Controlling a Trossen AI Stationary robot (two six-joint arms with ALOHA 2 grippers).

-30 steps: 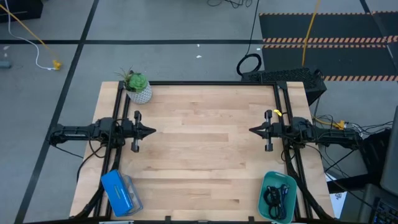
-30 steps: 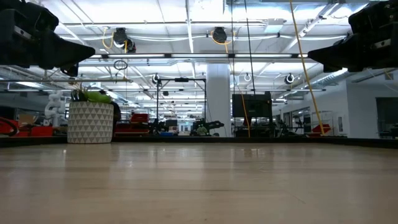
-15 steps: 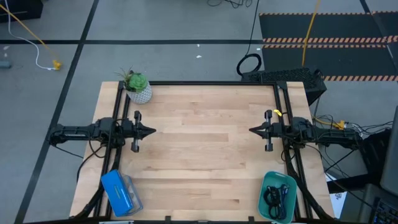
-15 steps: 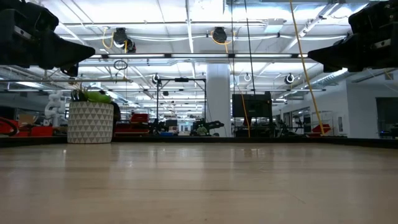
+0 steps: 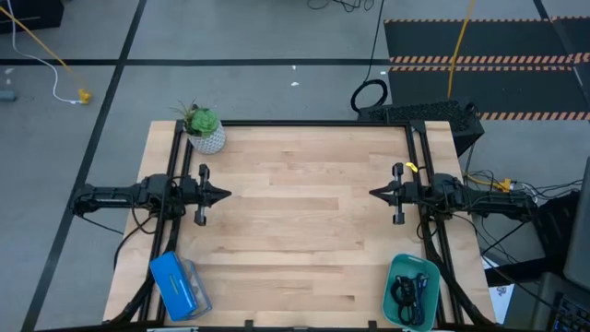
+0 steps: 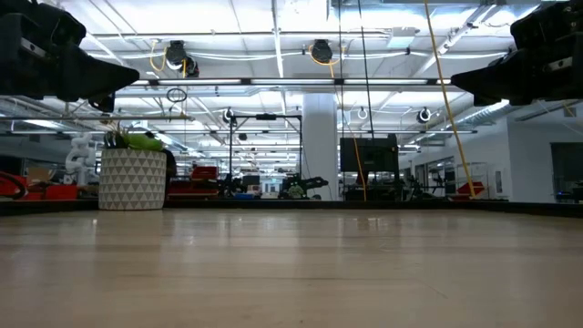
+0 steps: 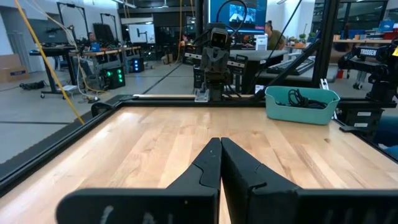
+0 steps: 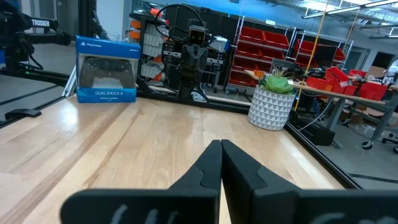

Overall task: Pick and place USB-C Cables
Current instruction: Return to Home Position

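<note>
A teal tray (image 5: 409, 290) stands at the table's near right corner, and dark coiled USB-C cables (image 5: 407, 289) lie in it; they also show in the left wrist view (image 7: 305, 98). A blue-purple cable cannot be made out. My left gripper (image 5: 226, 195) is shut and empty above the table's left side, pointing right. My right gripper (image 5: 373, 194) is shut and empty above the right side, pointing left. Both hang well above the wood in the low view.
A potted plant in a white patterned pot (image 5: 204, 130) stands at the far left corner. A blue boxed game controller (image 5: 177, 285) lies at the near left corner. The wooden table top (image 5: 295, 221) between the grippers is bare. A black frame edges the table.
</note>
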